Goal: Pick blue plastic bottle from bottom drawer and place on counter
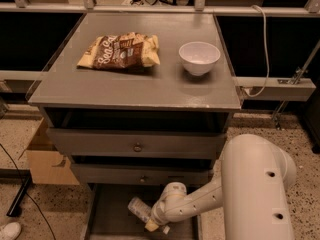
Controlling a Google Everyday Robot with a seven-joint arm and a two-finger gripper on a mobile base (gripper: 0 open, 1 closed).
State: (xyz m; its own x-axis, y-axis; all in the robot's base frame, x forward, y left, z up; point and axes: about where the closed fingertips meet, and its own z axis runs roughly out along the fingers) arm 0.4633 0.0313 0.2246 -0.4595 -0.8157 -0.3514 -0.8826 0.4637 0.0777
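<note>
The blue plastic bottle (138, 209), pale with a whitish label, hangs tilted above the floor of the open bottom drawer (107, 219), a shallow grey tray below the two knobbed drawers. My gripper (152, 225) reaches down into that drawer on the white arm (200, 201) and is shut on the bottle's lower right end. The gripper's tips are partly hidden behind the wrist. The counter (145, 84) is the flat grey top of the cabinet, well above the gripper.
A brown chip bag (120, 51) lies on the counter's left and a white bowl (199, 57) on its right. Two knobbed drawers (137, 146) are slightly open above the gripper. A cardboard box (45, 159) stands on the floor at left.
</note>
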